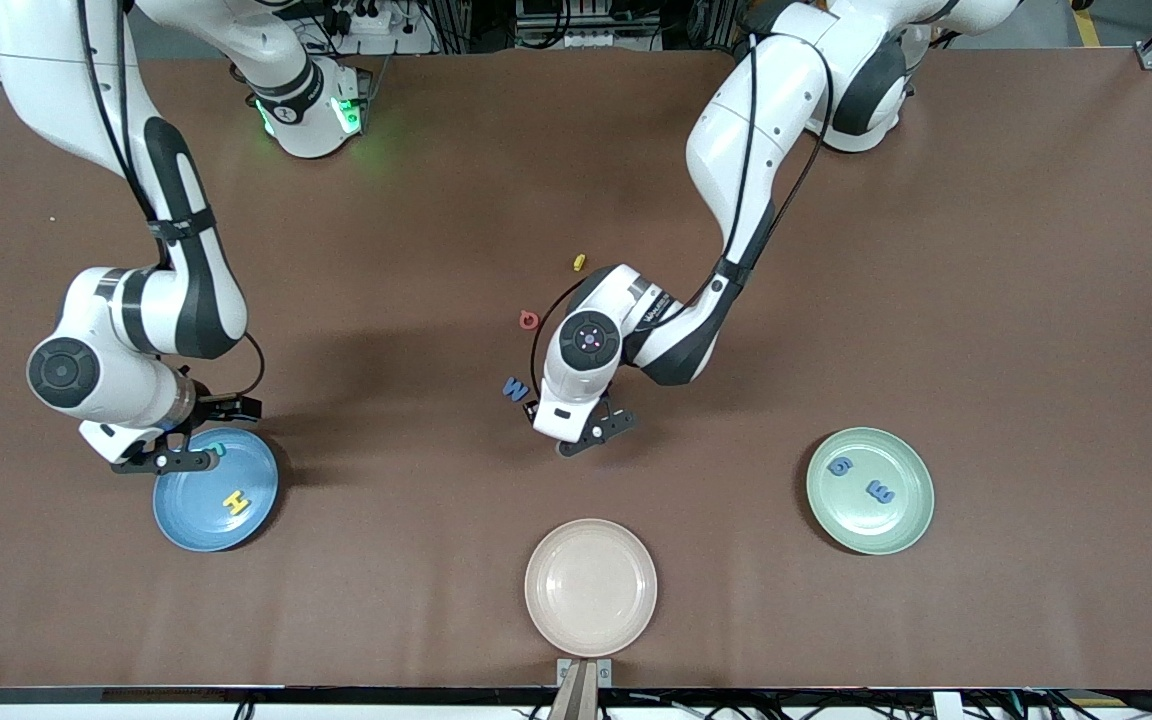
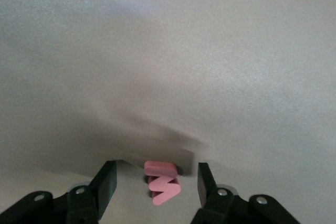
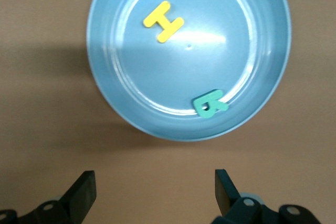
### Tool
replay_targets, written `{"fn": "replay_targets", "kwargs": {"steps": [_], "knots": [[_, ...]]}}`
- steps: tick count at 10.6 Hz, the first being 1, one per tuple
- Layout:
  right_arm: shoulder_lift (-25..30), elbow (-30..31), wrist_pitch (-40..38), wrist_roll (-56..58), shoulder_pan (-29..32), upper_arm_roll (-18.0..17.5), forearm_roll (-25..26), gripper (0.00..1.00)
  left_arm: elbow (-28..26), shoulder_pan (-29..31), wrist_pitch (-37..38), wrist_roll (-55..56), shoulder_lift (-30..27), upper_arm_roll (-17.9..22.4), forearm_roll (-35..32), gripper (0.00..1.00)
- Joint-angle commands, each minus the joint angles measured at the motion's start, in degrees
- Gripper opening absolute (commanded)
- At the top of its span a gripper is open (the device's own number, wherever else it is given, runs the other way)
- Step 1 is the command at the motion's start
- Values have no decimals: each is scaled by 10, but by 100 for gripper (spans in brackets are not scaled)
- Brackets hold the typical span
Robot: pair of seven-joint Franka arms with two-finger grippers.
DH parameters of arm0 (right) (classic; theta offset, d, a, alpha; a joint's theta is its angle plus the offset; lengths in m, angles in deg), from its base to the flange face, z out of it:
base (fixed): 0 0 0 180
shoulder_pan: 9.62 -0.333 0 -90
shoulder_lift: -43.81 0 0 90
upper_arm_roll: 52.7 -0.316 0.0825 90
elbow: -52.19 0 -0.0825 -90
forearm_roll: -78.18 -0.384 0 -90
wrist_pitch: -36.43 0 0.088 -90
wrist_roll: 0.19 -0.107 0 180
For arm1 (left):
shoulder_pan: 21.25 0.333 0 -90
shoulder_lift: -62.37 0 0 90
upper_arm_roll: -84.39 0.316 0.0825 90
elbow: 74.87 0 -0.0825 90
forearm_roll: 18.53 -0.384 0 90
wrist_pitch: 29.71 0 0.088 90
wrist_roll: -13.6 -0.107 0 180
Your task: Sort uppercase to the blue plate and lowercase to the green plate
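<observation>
The brown table [image 1: 936, 300] carried three plates along its edge nearest the front camera: the blue plate [image 1: 186, 510] at about eight o'clock, a beige plate [image 1: 590, 590] at six and the green plate [image 1: 896, 525] at four, spaced well apart, probably so that each arm had its own drop-off. The right gripper [image 1: 181, 460] hung over the blue plate's eleven o'clock rim, fingers wide apart and empty. The left gripper [image 2: 156, 174] stood low near the table's middle, fingers apart and straddling the red w [image 2: 163, 183] without touching it, apparently lined up for a pinch. The yellow H [image 1: 235, 502] and teal R [image 3: 209, 103] lay in the blue plate, and the blue g [image 1: 840, 466] and blue m [image 1: 880, 491] in the green. Unsorted on the table, the blue M [image 1: 515, 388] lay at ten o'clock from the left gripper, the red Q [image 1: 528, 319] at eleven and the tiny yellow letter [image 1: 579, 262] at twelve.
</observation>
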Motion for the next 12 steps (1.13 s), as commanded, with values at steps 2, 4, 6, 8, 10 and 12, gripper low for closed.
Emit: {"fn": "replay_targets", "kwargs": {"steps": [2, 4, 6, 8, 10, 12], "knots": [[9, 13, 11, 14, 7, -4, -1, 100, 27, -10, 7, -6, 15, 12, 16, 58], [9, 13, 11, 14, 6, -4, -1, 100, 27, -10, 7, -5, 19, 12, 16, 53], [9, 13, 11, 14, 6, -4, 0, 100, 27, -14, 7, -5, 19, 12, 15, 43], [9, 13, 11, 13, 5, -4, -1, 100, 27, -13, 6, -5, 19, 12, 16, 11], [9, 13, 11, 12, 2, -4, -8, 100, 27, -13, 6, -5, 18, 13, 15, 0], [9, 13, 9, 12, -5, -4, -29, 100, 26, 2, 15, -8, 9, 12, 15, 0]]}}
